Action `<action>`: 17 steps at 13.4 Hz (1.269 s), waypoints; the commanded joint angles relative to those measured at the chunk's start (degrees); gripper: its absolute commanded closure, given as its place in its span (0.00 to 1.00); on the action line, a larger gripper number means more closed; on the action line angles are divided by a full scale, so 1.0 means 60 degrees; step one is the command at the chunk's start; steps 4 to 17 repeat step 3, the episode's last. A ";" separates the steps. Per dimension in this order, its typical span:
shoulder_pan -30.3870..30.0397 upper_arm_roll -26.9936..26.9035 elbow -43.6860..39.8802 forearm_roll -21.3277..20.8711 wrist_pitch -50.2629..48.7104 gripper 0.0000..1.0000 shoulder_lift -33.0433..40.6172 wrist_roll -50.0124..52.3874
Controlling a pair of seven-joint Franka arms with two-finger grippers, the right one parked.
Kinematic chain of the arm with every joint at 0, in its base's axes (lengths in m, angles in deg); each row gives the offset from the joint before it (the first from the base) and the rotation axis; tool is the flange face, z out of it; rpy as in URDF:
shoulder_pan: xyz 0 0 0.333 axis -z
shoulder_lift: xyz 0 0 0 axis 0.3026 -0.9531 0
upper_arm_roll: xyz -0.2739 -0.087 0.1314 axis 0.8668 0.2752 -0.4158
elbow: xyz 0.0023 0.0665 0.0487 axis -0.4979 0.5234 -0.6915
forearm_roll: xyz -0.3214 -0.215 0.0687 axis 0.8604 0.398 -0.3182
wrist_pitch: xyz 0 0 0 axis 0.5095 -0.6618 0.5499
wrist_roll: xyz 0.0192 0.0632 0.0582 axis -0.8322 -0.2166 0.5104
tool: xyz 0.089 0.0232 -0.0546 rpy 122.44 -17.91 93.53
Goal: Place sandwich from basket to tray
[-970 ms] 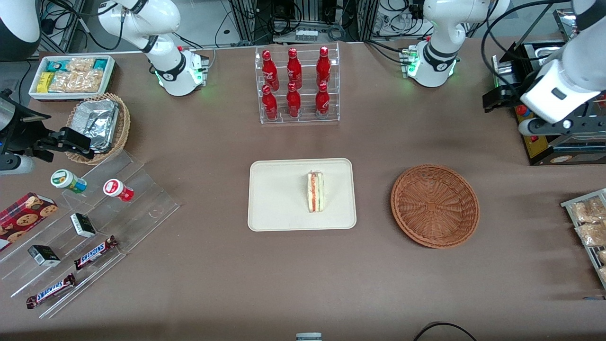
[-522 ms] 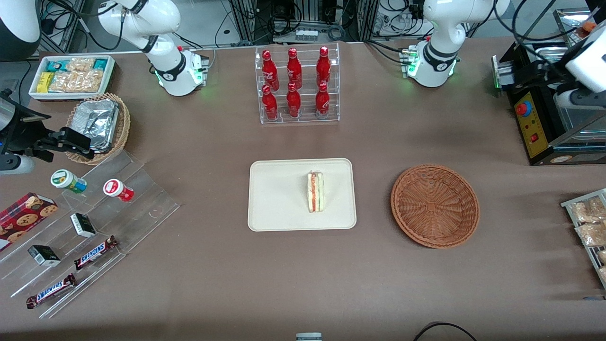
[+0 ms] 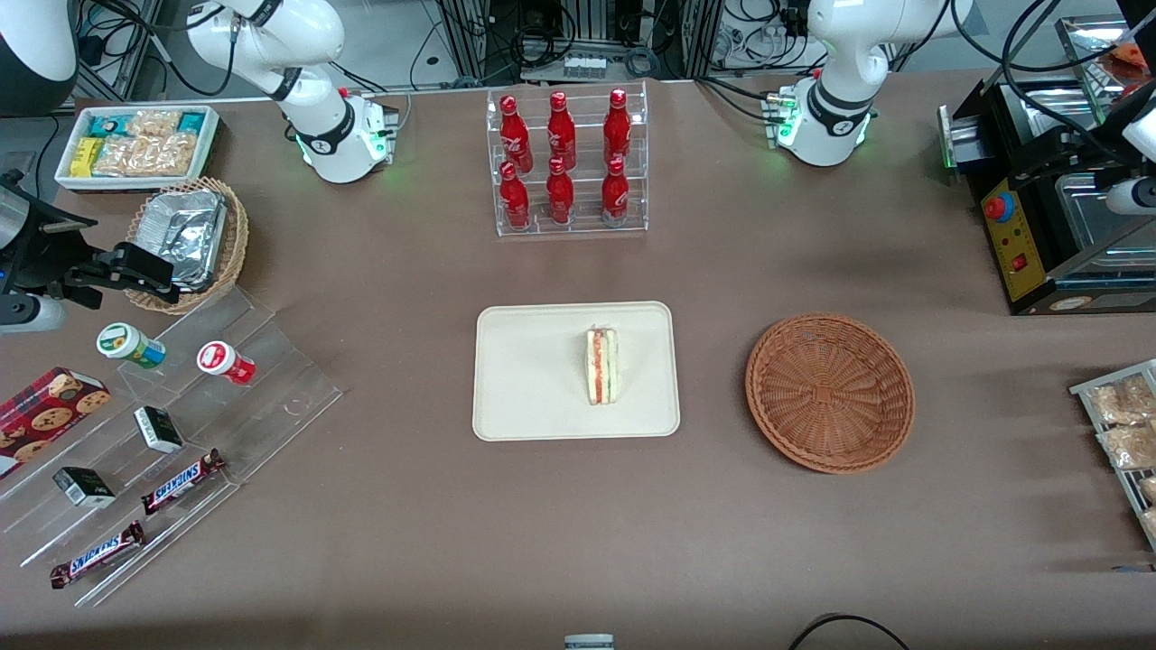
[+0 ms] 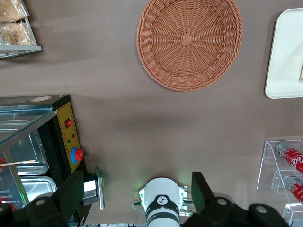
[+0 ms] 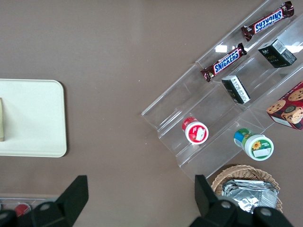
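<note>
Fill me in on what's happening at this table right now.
The sandwich already rests on the cream tray in the middle of the table, and the reddish-brown basket beside it is empty. The left arm's gripper holds nothing; its fingers are spread wide, high above the table near the arm's own base and the black machine with the red button, well away from the tray. By the look of things, the transfer is done.

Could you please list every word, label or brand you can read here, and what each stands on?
"SNICKERS": two bars on the clear stepped stand.
"Coca-Cola": red bottles.
Unreadable: dark boxes, cups' lids.
The gripper, open, carries no text; neither do sandwich, tray or basket.
</note>
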 commanded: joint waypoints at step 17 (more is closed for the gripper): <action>0.0002 0.0020 -0.0200 -0.0001 0.0152 0.00 -0.0189 0.0459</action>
